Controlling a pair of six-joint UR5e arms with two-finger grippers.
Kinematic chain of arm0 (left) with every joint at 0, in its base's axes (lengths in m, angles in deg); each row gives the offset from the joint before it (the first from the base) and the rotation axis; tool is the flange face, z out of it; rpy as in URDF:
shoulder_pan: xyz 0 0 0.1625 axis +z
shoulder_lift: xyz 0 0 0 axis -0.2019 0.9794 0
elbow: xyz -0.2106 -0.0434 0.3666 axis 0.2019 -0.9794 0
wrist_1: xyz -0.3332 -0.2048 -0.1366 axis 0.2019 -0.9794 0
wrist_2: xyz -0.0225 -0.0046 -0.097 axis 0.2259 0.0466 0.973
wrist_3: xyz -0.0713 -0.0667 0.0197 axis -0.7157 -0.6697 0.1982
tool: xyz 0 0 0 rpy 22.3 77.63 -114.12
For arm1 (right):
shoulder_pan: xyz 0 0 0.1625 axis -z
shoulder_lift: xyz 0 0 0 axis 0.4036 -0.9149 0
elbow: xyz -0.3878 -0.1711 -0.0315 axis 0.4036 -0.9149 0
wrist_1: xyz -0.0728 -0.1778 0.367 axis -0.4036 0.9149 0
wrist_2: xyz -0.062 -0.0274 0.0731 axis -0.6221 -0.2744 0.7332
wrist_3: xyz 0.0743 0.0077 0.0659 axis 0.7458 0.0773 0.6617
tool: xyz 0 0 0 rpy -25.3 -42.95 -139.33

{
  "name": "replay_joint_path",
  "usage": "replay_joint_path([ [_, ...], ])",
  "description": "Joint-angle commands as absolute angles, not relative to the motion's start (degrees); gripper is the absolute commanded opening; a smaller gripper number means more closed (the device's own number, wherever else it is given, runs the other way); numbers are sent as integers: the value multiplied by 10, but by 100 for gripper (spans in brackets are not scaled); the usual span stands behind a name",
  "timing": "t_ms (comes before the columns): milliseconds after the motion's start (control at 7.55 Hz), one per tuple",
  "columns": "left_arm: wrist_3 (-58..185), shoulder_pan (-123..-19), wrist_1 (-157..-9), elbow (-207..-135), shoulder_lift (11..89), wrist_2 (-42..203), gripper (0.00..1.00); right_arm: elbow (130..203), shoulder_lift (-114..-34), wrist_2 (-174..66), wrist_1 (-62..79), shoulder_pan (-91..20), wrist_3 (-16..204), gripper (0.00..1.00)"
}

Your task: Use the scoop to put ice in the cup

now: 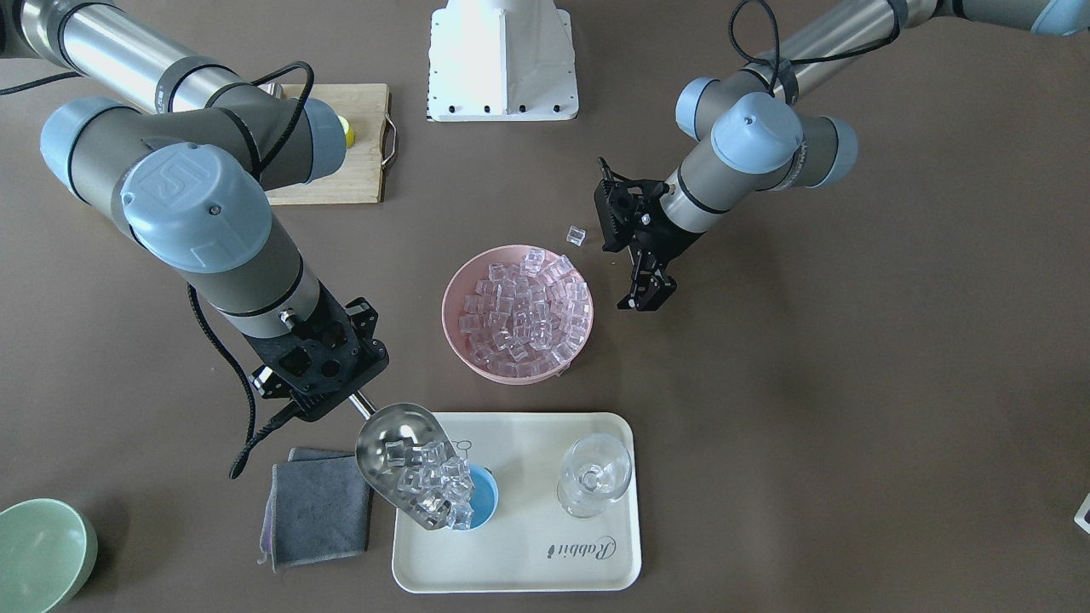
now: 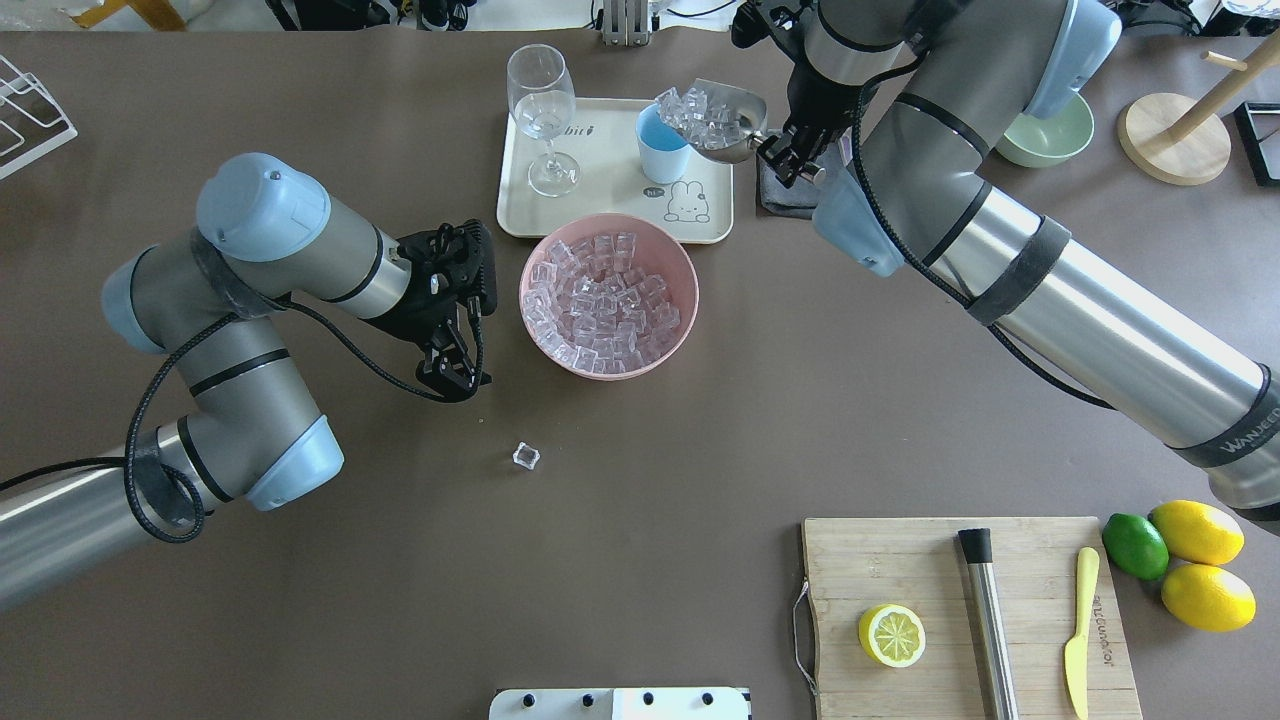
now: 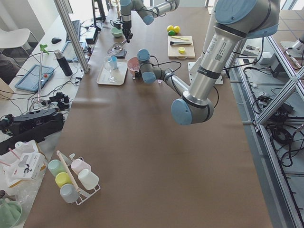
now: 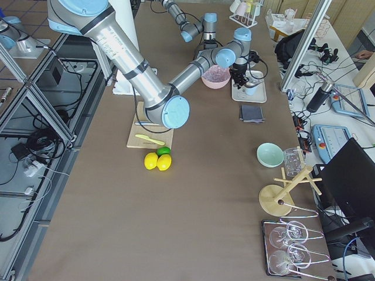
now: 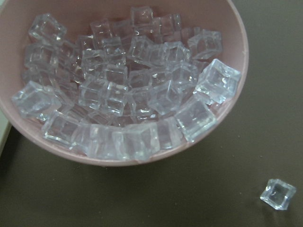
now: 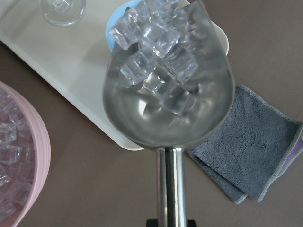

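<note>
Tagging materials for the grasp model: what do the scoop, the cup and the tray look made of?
Scoop: polished metal, mirror-like reflections of the cubes it carries.
Cup: opaque light-blue with an even, slightly matte surface; probably plastic, possibly ceramic.
Tray: cream, smooth and matte, printed logo; likely plastic or melamine.

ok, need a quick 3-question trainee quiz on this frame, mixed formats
1. True or false: the shiny silver metal scoop, held by the right gripper, has its mouth over the small light-blue cup.
2. Multiple choice: what stands beside that cup on the cream rectangular tray? A) a pale green bowl B) a clear stemmed glass C) a halved lemon
3. Fill in: one stray clear ice cube lies on the brown table, outside the ____ round bowl of clear ice cubes.

Key: 1 true; 2 B; 3 pink.
</note>
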State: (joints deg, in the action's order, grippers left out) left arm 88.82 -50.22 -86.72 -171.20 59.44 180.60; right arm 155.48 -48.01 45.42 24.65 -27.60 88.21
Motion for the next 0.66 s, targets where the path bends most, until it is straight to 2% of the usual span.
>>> replay_joint_path([
  [0, 887, -541, -745, -1809, 548, 1805, 99, 1547, -427, 463, 403, -283, 747, 0],
  [397, 762, -621, -735, -1818, 485, 1837, 99, 1544, -412, 460, 459, -304, 719, 0],
  [530, 705, -660, -728, -1814, 474, 1867, 99, 1518, -383, 457, 483, -308, 707, 0],
])
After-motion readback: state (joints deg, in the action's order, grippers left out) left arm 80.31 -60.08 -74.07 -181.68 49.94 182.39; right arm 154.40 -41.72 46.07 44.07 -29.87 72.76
